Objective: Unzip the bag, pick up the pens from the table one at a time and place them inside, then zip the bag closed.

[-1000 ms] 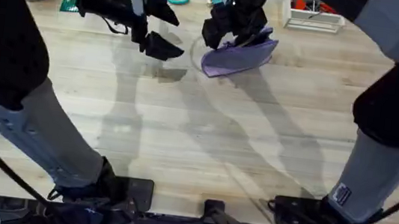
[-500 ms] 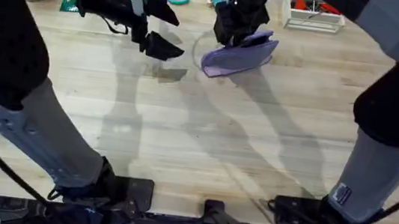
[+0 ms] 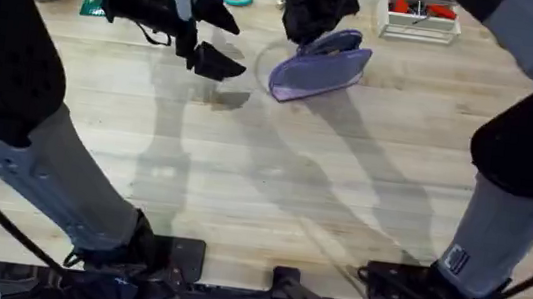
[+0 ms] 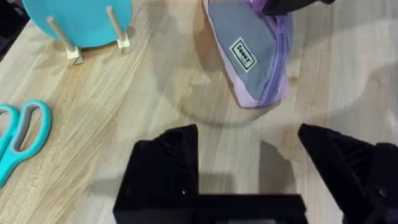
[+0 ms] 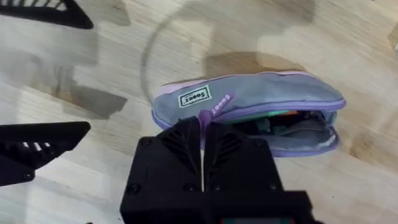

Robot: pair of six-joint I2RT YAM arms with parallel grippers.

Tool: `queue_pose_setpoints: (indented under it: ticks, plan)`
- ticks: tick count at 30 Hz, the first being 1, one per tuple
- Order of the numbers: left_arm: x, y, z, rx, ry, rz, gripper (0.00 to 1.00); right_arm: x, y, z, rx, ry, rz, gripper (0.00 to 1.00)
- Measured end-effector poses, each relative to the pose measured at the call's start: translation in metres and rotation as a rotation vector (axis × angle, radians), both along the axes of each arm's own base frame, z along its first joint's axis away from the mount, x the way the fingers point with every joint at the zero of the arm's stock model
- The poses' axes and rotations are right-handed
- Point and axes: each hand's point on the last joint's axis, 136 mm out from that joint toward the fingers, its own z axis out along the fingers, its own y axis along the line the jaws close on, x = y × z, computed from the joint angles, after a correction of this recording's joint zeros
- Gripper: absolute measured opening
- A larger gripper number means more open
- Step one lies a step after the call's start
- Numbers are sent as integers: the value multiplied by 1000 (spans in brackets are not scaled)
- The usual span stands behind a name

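The right gripper (image 5: 203, 138) hung low over the bag (image 5: 249, 111), its black fingers (image 5: 180, 140) pressed together with the purple zipper pull (image 5: 204, 118) caught between their tips. The lavender pouch lay lengthwise on the pale worktop (image 5: 93, 186), its white label (image 5: 195, 98) facing up near the closed end. Toward the other end the zipper gaped, and something green and orange showed inside the opening. The left gripper's two dark fingers (image 5: 43, 146) stood spread apart beside the pouch, clear of it.
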Motion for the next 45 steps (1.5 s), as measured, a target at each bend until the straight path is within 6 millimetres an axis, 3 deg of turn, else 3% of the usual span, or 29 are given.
queue_pose_setpoints:
  ticks: [16,27,40,45]
  plan:
    - [-4,-3,2,-10,-7,-22,996,-4,-2,1,-8,13,1,30]
    - [-12,-36,-1,-52,-133,-160,995,-4,-2,1,-8,13,1,30]
    - [-24,-86,-3,-86,-138,-251,995,-4,-2,1,-8,13,1,30]
    - [-20,-94,-1,-95,-111,-229,995,-4,-2,1,-8,13,1,30]
